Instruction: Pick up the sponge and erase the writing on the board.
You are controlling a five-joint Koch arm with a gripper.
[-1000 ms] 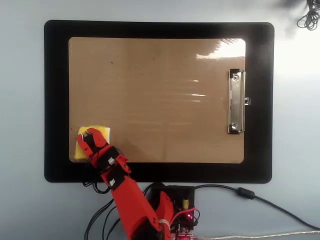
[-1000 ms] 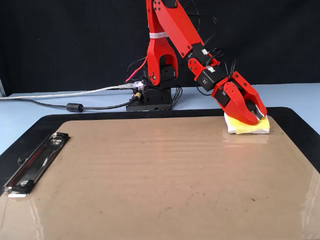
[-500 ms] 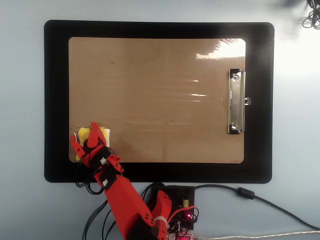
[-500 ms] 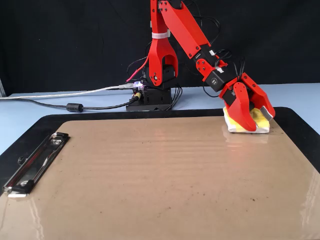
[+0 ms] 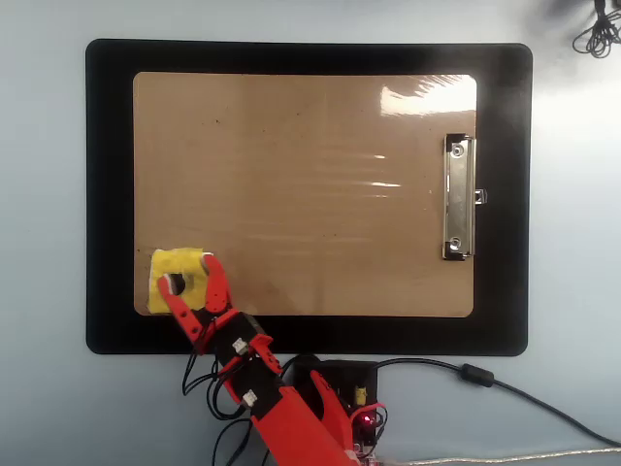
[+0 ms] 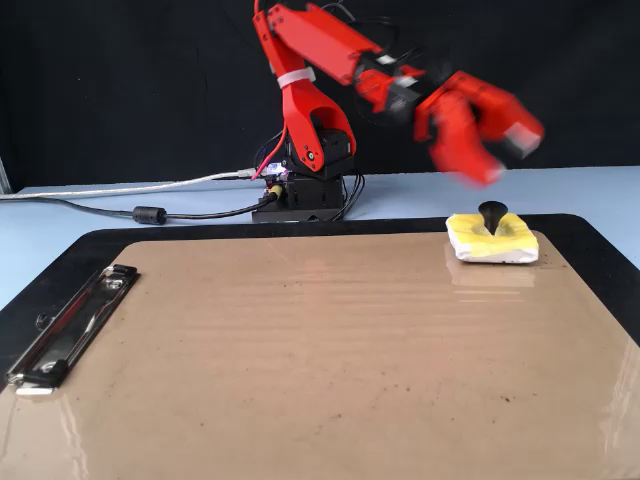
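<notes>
I see the fingers (image 6: 490, 125) spread wide, empty, above the sponge (image 6: 490, 240) resting on the board's (image 6: 320, 360) corner.

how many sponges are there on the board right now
1: the sponge sits on the board's corner nearest the robot base, lower left in the overhead view. No others visible.

Gripper up, empty.
My gripper (image 6: 497, 150) hangs in the air with jaws spread, blurred in the fixed view; my red arm (image 6: 330, 45) rises from its base, then slopes down to the gripper.
</notes>
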